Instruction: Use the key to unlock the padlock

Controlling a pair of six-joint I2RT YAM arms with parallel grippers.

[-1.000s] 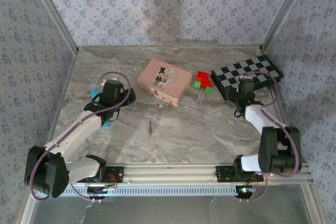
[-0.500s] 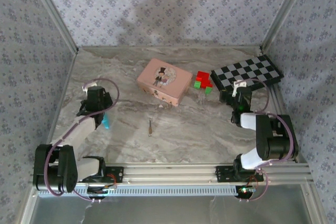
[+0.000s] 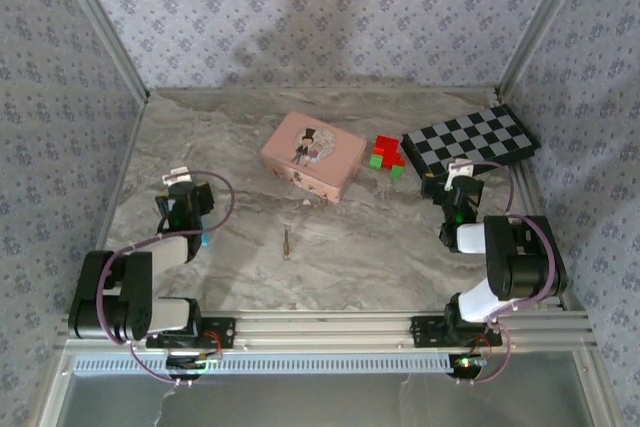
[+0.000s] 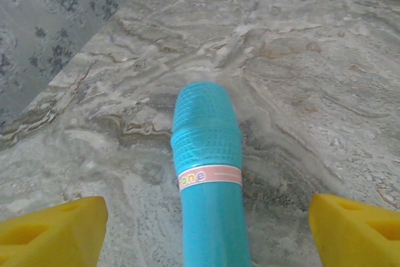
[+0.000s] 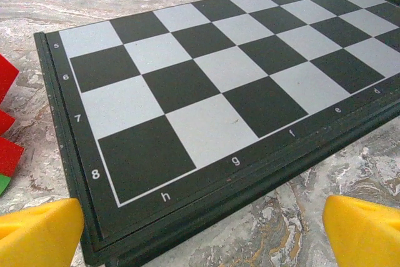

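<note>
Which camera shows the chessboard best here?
Right wrist: the chessboard is close up, its squares and edge letters and numbers readable, though partly cropped. Top external shows it whole but small, at the far right of the table.

Grey-blue floral-patterned walls (image 3: 330,17) enclose a grey marbled tabletop (image 3: 360,247), with aluminium posts (image 3: 100,22) at the corners.
</note>
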